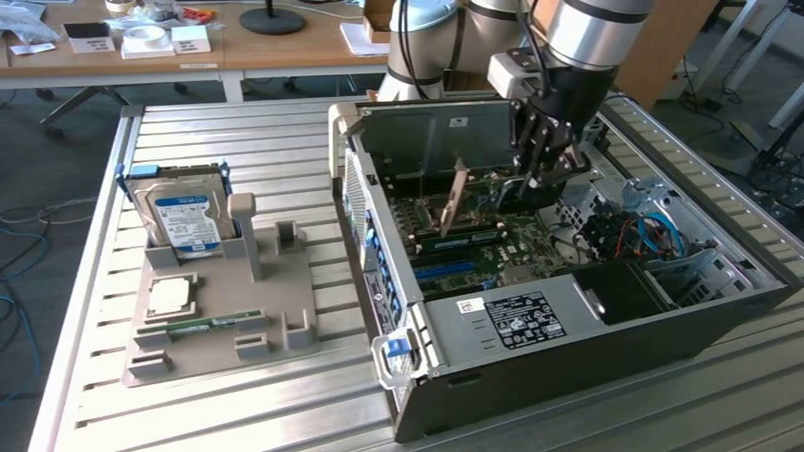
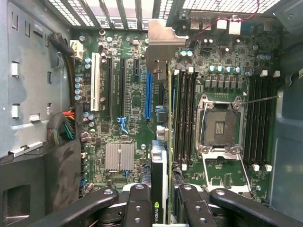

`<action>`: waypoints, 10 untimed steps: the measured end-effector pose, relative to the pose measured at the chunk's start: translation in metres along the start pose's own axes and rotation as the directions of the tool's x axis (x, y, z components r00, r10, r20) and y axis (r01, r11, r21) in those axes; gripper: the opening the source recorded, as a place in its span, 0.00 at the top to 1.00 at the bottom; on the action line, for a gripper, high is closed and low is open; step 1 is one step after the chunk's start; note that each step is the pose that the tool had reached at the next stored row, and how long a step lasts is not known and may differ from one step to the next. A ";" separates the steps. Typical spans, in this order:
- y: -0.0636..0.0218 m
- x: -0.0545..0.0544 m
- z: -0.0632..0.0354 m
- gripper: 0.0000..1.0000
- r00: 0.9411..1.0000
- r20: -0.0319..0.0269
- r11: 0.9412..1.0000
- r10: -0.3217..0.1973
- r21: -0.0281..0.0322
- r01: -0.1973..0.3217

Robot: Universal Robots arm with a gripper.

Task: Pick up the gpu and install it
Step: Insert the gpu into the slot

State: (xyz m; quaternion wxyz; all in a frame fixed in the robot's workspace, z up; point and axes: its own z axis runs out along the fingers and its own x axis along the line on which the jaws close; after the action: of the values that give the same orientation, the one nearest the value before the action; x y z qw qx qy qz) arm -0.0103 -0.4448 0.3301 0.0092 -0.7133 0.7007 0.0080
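Note:
My gripper (image 1: 538,181) reaches down into the open computer case (image 1: 553,325) and is shut on the gpu (image 1: 453,200), which hangs tilted above the motherboard. In the wrist view the gpu (image 2: 161,165) is seen edge-on between the two black fingers (image 2: 137,205), with my gripper (image 2: 161,210) closed around its near end. Its pale metal bracket (image 2: 158,42) points toward the slotted back wall of the case. The card's edge runs just beside the blue expansion slot (image 2: 149,94), between that slot and the memory slots (image 2: 184,113). Whether the card touches the board cannot be told.
An open CPU socket (image 2: 220,125) and a small heatsink (image 2: 119,157) sit on the motherboard. Cables bunch at the case side (image 2: 66,130). Outside the case, a grey holder (image 1: 220,311) carries a hard drive (image 1: 183,218), a processor (image 1: 169,297) and a memory stick (image 1: 207,324).

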 end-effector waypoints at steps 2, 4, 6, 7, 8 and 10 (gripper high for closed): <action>0.0004 0.000 0.0005 0.73 1.000 0.000 1.000 0.000 0.000 0.000; 0.0007 0.000 0.0009 0.73 1.000 0.000 1.000 0.000 0.000 0.000; 0.0010 0.000 0.0013 0.73 1.000 0.000 1.000 0.000 0.000 0.000; 0.0012 0.000 0.0015 0.73 1.000 0.000 1.000 0.000 0.001 0.000; 0.0014 0.000 0.0017 0.73 1.000 0.000 1.000 0.000 0.001 0.000; 0.0017 -0.001 0.0021 0.73 1.000 0.000 1.000 0.000 0.001 0.000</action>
State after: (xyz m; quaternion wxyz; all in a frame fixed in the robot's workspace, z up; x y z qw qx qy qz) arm -0.0120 -0.4443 0.3279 0.0095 -0.7133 0.7007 0.0077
